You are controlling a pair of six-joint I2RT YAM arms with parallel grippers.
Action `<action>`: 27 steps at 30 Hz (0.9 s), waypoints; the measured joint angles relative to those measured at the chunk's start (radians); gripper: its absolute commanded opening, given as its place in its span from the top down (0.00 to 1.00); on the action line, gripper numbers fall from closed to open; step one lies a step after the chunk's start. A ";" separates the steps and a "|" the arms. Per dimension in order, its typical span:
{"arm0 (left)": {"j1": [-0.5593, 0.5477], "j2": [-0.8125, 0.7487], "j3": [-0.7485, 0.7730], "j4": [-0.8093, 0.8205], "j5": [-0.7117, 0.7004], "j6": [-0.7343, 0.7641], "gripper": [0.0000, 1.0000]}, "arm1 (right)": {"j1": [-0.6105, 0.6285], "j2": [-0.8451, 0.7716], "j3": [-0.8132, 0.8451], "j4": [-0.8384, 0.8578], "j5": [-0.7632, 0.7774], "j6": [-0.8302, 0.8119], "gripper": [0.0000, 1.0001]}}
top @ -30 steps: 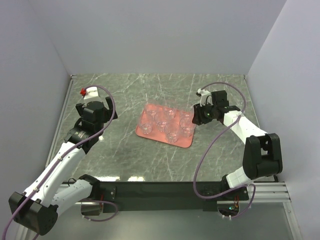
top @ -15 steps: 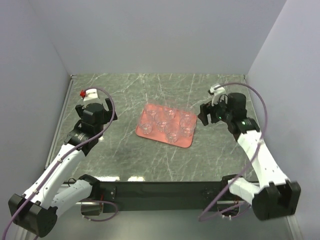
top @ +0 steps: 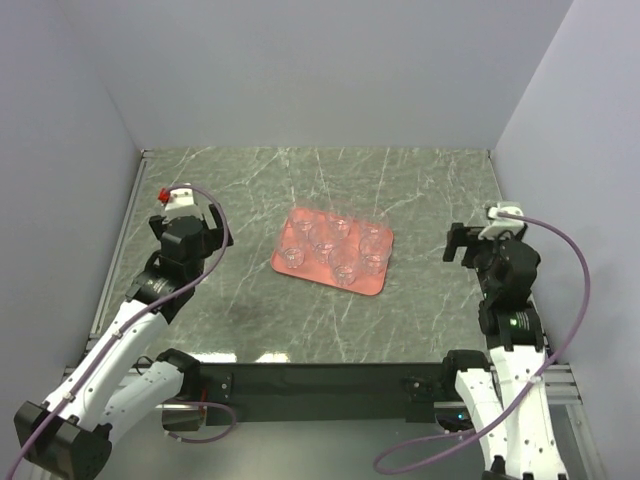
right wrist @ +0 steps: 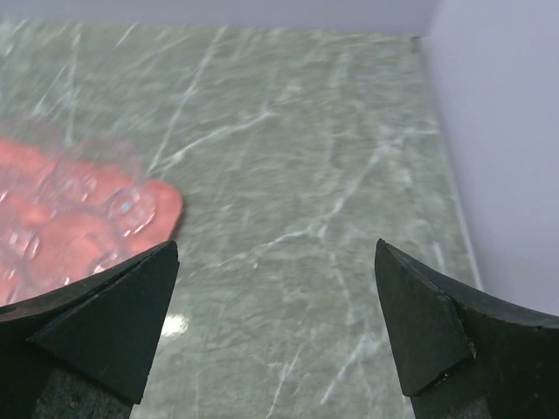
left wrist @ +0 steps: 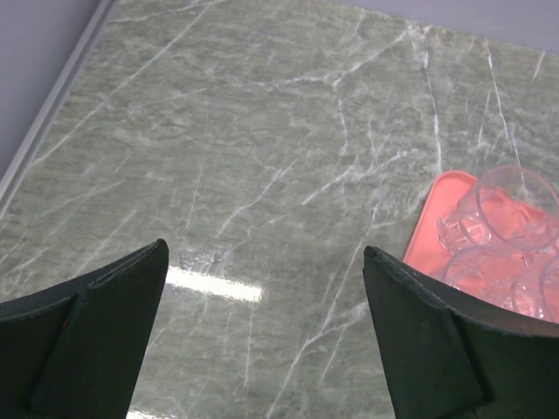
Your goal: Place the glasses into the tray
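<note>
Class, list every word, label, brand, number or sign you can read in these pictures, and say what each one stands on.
None: no readable text on the tray, the glasses, the table, the left arm or the right arm. The red tab on the left arm is too small to tell.

Six glasses (top: 322, 236) (clear), one tray (top: 303, 222).

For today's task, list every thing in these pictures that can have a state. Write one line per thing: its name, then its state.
glasses: standing grouped together inside the tray, none held.
tray: lying flat on the table, loaded with the glasses.
left tool: open, empty, over bare table to the left of the tray.
right tool: open, empty, to the right of the tray and clear of it.
</note>
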 measured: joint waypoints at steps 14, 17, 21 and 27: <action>0.000 -0.059 0.000 -0.054 0.030 -0.021 0.01 | -0.011 -0.079 -0.069 0.023 0.303 0.118 0.00; 0.000 -0.060 -0.015 -0.032 0.023 -0.020 0.01 | -0.017 -0.084 -0.076 0.041 0.337 0.133 0.00; 0.000 -0.060 -0.060 -0.006 0.025 -0.016 0.01 | -0.035 -0.082 -0.080 0.043 0.365 0.155 0.00; 0.000 -0.059 -0.069 0.005 0.026 -0.015 0.01 | -0.085 -0.051 -0.080 0.042 0.389 0.184 0.00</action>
